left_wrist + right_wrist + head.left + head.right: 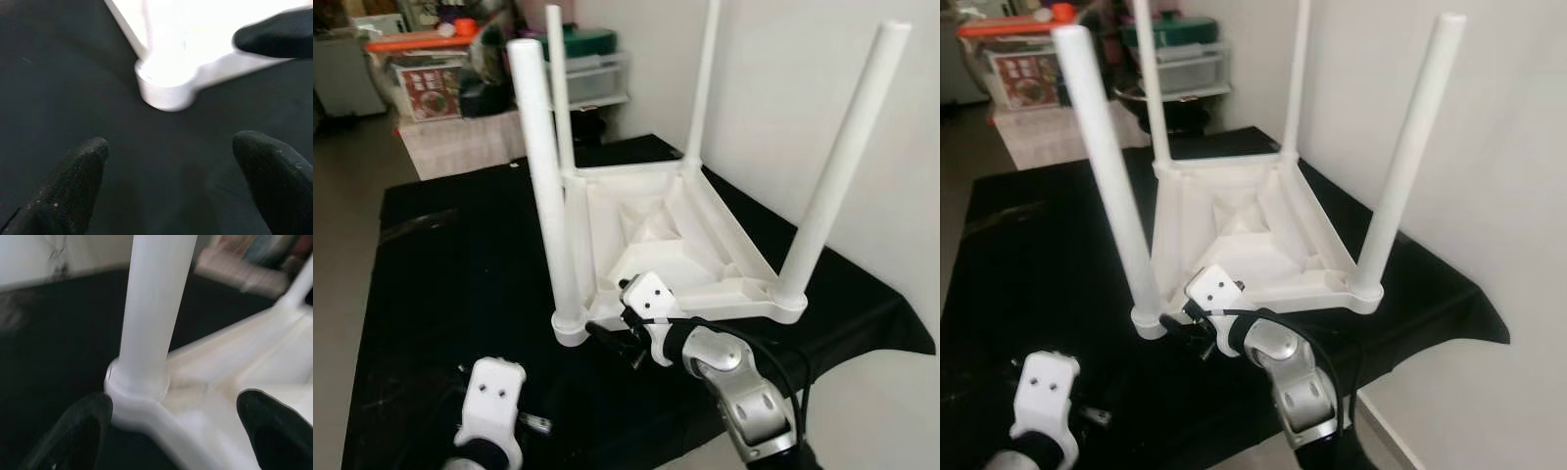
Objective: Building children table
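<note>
A white children's table point(656, 225) lies upside down on a black cloth point(450, 264), its four legs pointing up. My right gripper point(171, 426) is open at the table's near-left corner, its fingertips either side of the socket point(137, 391) that holds the near-left leg point(543, 166). It touches neither. From the head that gripper point(612, 338) sits low against the table's front rim. My left gripper point(171, 176) is open and empty just above the cloth, a short way in front of the same corner socket point(166, 88). Its white wrist point(494, 392) is at the lower left.
A white wall point(822, 88) stands close on the right of the cloth. Storage boxes and plastic drawers point(431, 78) are stacked at the back left. The cloth's near-right corner point(901, 333) hangs over an edge. The near-right leg point(842, 166) rises tall.
</note>
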You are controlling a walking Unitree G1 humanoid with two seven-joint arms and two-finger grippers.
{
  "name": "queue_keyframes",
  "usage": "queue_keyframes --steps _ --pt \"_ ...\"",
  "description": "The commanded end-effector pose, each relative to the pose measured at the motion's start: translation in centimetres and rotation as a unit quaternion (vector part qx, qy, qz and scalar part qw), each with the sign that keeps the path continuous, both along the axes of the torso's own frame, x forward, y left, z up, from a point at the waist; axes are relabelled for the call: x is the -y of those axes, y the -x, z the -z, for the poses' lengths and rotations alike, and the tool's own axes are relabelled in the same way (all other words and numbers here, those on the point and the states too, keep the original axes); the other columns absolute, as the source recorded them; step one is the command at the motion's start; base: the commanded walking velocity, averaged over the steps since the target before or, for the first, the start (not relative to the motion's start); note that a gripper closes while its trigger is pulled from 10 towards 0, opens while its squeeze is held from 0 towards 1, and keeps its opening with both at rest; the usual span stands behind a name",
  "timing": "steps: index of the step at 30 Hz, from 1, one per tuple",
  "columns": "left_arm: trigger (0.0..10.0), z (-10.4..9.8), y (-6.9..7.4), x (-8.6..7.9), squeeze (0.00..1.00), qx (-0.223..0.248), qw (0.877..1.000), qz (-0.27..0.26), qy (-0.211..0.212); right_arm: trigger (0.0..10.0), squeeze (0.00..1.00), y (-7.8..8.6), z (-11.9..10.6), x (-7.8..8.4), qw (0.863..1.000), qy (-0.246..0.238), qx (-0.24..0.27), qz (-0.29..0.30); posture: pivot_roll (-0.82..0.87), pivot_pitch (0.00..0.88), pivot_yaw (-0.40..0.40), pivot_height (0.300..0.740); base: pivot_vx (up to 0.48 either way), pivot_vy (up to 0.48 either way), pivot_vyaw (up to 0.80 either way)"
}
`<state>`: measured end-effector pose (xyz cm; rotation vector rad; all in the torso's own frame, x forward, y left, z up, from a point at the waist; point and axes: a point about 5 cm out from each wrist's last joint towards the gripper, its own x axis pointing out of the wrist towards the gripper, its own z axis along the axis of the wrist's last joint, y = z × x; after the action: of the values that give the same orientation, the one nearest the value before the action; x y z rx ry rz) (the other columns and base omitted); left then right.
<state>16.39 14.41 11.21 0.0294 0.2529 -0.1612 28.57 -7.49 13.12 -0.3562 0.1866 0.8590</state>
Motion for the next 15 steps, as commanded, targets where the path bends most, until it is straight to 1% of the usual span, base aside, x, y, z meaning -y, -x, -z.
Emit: queue_keyframes --steps 1,2,3,4,6,7,8,9,12,13,14,15 --pt "10.0 -0.2 0.4 -0.1 0.0 -0.005 1.0 -0.005 0.001 10.0 0.0 0.0 -0.3 -0.5 0.999 0.01 -0.009 -0.039 0.07 0.021 0.031 0.74 0.0 0.0 0.0" --pt "10.0 -0.2 0.7 0.0 0.0 -0.004 1.0 -0.008 -0.001 10.0 0.0 -0.3 -0.3 -0.4 0.998 0.028 -0.017 -0.058 0.07 0.033 0.025 0.74 0.0 0.0 0.0" --pt "10.0 -0.4 0.8 0.1 0.0 0.003 1.0 -0.006 -0.013 10.0 0.0 -0.6 0.1 -0.2 0.995 0.062 -0.033 -0.074 0.08 0.039 0.019 0.74 0.0 0.0 0.0" --pt "10.0 -0.5 0.9 0.2 0.0 0.008 1.0 -0.004 -0.022 10.0 0.0 -0.9 0.3 0.0 0.992 0.086 -0.045 -0.083 0.08 0.039 0.019 0.74 0.0 0.0 0.0" --pt "10.0 -0.5 0.9 0.2 0.0 0.008 1.0 -0.004 -0.022 10.0 0.0 -0.9 0.3 0.0 0.992 0.086 -0.045 -0.083 0.08 0.039 0.019 0.74 0.0 0.0 0.0" --pt "10.0 -0.9 0.8 0.8 0.0 0.028 0.998 0.018 -0.052 10.0 0.0 -1.9 0.9 0.2 0.984 0.128 -0.087 -0.086 0.09 0.056 0.007 0.74 0.0 0.0 0.0" --pt "10.0 -0.9 0.8 0.8 0.0 0.028 0.998 0.018 -0.052 10.0 0.0 -1.9 0.9 0.2 0.984 0.128 -0.087 -0.086 0.09 0.056 0.007 0.74 0.0 0.0 0.0" --pt "10.0 -1.0 0.7 0.9 0.0 0.034 0.997 0.024 -0.059 10.0 0.0 -2.3 0.9 0.1 0.983 0.135 -0.092 -0.082 0.09 0.056 0.007 0.74 0.0 0.0 0.0" --pt "10.0 -1.1 1.0 1.2 0.0 0.025 0.998 0.032 -0.039 10.0 0.0 -3.4 0.0 -0.3 0.981 0.133 -0.107 -0.091 0.1 0.075 -0.003 0.74 0.0 0.0 0.0" --pt "10.0 -1.1 1.0 1.2 0.0 0.025 0.998 0.032 -0.039 10.0 0.0 -3.4 0.0 -0.3 0.981 0.133 -0.107 -0.091 0.1 0.075 -0.003 0.74 0.0 0.0 0.0" --pt "10.0 -1.2 1.3 1.3 0.0 0.022 0.999 0.033 -0.032 10.0 0.0 -4.0 -0.5 -0.4 0.98 0.141 -0.11 -0.092 0.11 0.085 -0.007 0.74 0.0 0.0 0.0" --pt "10.0 -1.2 1.4 1.4 0.0 0.021 0.999 0.033 -0.031 10.0 0.0 -4.3 -0.7 -0.3 0.979 0.147 -0.114 -0.09 0.11 0.085 -0.007 0.74 0.0 0.0 0.0"
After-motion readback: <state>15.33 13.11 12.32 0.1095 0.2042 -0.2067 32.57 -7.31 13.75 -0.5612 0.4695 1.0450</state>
